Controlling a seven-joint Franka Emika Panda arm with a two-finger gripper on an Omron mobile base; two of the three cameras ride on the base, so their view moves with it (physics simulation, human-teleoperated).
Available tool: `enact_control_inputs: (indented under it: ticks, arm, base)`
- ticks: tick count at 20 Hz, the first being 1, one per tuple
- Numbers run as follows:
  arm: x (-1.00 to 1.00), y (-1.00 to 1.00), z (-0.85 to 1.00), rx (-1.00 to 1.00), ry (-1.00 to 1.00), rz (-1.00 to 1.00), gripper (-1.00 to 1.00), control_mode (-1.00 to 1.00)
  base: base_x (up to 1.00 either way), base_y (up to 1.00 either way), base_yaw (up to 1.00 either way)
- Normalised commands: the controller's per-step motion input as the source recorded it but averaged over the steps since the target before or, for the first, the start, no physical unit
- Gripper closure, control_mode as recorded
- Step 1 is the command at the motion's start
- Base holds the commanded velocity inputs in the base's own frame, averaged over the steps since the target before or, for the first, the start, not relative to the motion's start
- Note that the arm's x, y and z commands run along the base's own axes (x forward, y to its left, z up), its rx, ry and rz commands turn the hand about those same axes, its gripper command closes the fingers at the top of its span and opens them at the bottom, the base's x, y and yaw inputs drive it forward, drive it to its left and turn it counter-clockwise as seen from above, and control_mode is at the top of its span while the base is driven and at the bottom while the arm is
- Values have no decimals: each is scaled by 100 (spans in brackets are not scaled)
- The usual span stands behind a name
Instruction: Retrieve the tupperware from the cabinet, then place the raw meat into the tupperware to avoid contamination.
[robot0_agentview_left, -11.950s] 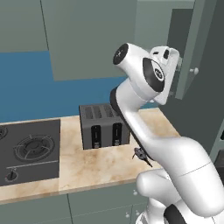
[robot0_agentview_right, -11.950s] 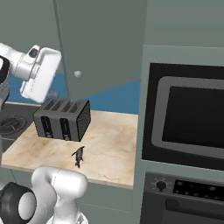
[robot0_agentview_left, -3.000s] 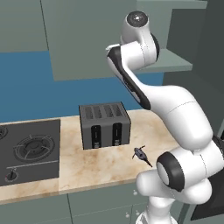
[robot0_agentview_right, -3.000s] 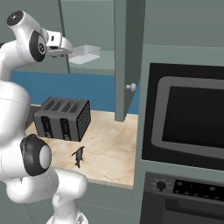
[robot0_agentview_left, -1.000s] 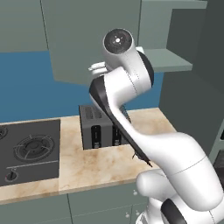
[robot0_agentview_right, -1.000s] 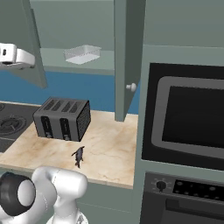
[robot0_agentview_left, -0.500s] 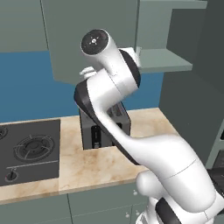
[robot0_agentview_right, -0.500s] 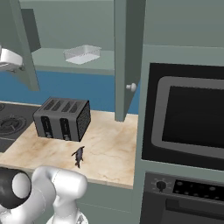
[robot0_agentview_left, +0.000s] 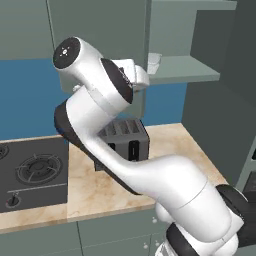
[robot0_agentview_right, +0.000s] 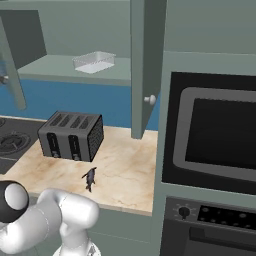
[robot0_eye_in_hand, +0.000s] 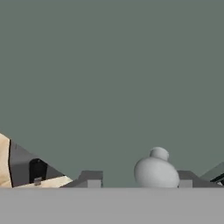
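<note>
Bending up high from the base, the white arm is seen with its hand close against a flat cabinet (robot0_agentview_left: 95, 30) door. In the hand view a round pale knob (robot0_eye_in_hand: 156, 170) sits between the two dark fingertips (robot0_eye_in_hand: 89, 177) of the gripper (robot0_eye_in_hand: 136, 180); they stand apart, and a touch on it cannot be told. The clear tupperware (robot0_agentview_right: 94, 61) rests on the shelf (robot0_agentview_right: 70, 70), near its front edge. The raw meat (robot0_agentview_right: 90, 179) lies on the counter (robot0_agentview_right: 125, 170), near the front edge, just in front of the toaster (robot0_agentview_right: 71, 135). Bare counter is left to its right.
</note>
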Motion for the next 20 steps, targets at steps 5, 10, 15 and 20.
enact_control_inputs:
  ticks: [5, 10, 15, 20]
  arm:
    - [-25, 26, -1, -3, -5, -4, -100, -100]
    - [-56, 0, 0, 0, -5, -2, -100, -100]
    - [-69, -3, 0, 0, -8, -2, -100, -100]
    - [-64, -64, 0, 18, -5, -2, -100, -100]
  base:
    - [0, 0, 0]
    - [0, 0, 0]
    - [0, 0, 0]
    - [0, 0, 0]
